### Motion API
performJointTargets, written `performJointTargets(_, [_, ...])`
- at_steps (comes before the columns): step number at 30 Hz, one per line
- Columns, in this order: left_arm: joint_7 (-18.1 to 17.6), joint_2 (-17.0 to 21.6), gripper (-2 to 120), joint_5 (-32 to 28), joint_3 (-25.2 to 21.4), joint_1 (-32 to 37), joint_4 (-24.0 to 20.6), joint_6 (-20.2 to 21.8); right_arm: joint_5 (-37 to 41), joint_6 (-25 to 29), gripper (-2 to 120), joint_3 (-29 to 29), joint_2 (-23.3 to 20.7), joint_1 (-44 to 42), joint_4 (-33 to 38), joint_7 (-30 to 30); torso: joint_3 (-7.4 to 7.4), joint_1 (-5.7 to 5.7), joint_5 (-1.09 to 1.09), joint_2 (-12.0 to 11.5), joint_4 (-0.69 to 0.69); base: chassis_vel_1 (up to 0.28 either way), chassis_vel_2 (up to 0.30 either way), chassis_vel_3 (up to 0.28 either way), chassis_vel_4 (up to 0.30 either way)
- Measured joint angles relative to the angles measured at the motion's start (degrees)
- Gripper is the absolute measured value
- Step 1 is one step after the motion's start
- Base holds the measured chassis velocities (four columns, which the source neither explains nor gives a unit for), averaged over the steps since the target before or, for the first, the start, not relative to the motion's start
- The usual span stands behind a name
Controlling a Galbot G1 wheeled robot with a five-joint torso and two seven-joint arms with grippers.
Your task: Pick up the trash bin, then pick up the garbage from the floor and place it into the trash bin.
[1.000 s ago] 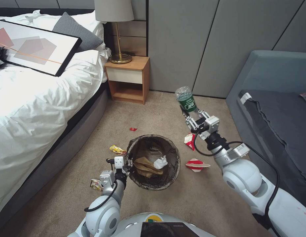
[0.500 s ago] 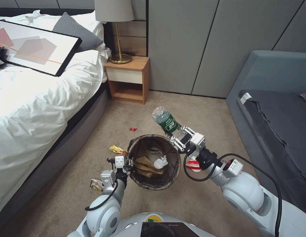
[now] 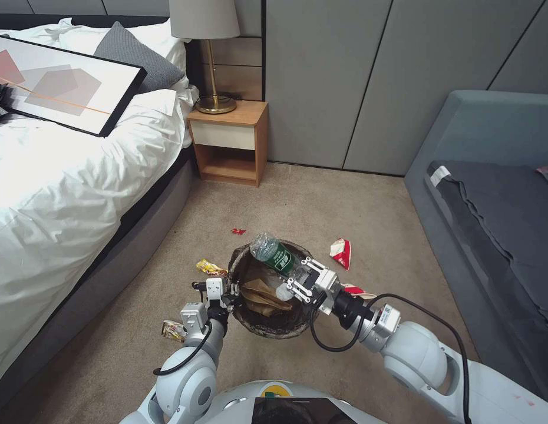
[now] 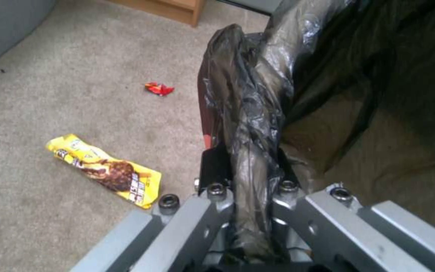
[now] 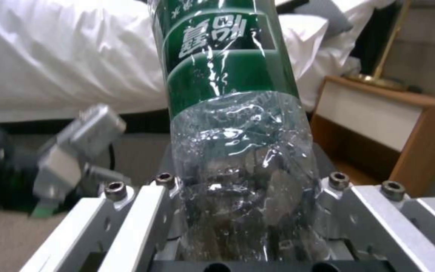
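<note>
Swinging in from over the carpet, the right end effector (image 3: pixel 299 281) now holds the bottle (image 3: pixel 273 253) clamped, tilted over the trash bin (image 3: pixel 250 321), whose rim the left end effector (image 3: pixel 222 290) pinches. Released here, the bottle, lying across the far rim, could tip out onto the floor.

Head view high, looking down; wrist views close; head and left wrist share trash bin (image 3: pixel 274 288)

Beige carpet (image 3: pixel 321 200), white bed (image 3: pixel 56 176), wooden nightstand (image 3: pixel 230 141), grey panelled wall (image 3: pixel 368 76).
</note>
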Motion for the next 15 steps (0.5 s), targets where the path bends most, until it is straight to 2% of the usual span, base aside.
performJointTargets(9, [-0.04, 0.08, 2, -0.05, 0.14, 0.11, -0.87, 0.11, -1.69, 0.75, 32, -5.58, 3.28, 2.59, -6.52, -0.03, 0.00, 0.00, 0.00, 0.00, 0.00, 0.000, 0.000, 0.000, 0.000])
performJointTargets(15, [-0.06, 0.13, 2, -0.04, 0.04, 0.24, -1.21, 0.12, -2.75, 0.63, 32, -6.73, 4.06, 2.71, -7.56, 0.20, 0.00, 0.00, 0.00, 0.00, 0.00, 0.000, 0.000, 0.000, 0.000])
